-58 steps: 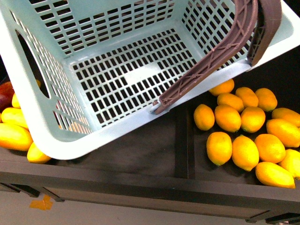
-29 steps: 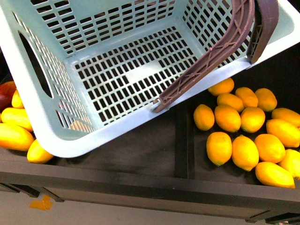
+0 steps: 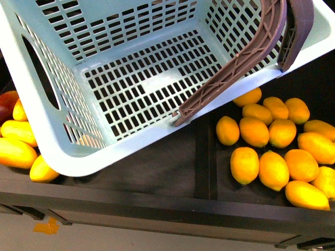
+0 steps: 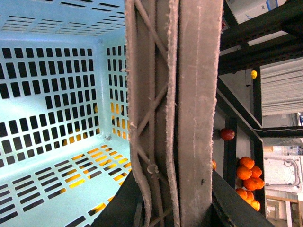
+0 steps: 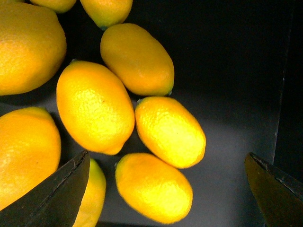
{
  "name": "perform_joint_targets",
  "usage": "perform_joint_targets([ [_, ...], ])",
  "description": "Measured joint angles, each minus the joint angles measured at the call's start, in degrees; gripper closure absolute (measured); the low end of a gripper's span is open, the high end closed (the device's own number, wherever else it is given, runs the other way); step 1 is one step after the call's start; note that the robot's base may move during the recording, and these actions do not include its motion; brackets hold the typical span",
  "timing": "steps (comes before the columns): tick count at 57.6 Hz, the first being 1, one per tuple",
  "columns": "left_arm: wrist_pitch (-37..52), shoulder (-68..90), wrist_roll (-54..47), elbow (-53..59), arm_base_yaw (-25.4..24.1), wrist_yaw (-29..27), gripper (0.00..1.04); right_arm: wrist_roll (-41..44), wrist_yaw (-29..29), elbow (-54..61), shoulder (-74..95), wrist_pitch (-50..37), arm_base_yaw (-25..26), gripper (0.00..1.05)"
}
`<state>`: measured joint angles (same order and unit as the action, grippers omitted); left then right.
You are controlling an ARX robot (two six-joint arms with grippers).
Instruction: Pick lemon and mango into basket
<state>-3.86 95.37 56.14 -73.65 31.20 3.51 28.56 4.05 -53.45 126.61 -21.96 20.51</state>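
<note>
As the basket [image 3: 68,157] tilts over black shelving [image 3: 157,172], lemons [image 3: 272,170] fill the right bay [image 3: 224,184].

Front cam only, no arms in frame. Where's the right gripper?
Observer: The right gripper is open above the lemons, touching none.
Operator: And the left?
Observer: The left gripper is shut on both handles together, a finger on each side.
Operator: Any other fruit around?
Observer: The left wrist view shows a red fruit and a pile of oranges on dark racks past the basket.
</note>
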Motion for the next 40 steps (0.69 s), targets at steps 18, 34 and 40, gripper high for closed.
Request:
perform_joint_targets([
  [18,0.0,0.0,-0.11,0.0,-0.02,-0.33,0.86,8.63,5.57,-11.58,9.4,8.98,4.63,0.09],
  [34,0.0,0.0,-0.09,0.0,-0.02,-0.07,0.86,12.15,6.43,-19.58,16.26,13.49,5.42,0.09],
  [40,0.0,0.0,-0.09,0.0,-0.02,-0.13,0.86,12.41,6.75,-21.46,17.86,14.4,4.61,0.09],
])
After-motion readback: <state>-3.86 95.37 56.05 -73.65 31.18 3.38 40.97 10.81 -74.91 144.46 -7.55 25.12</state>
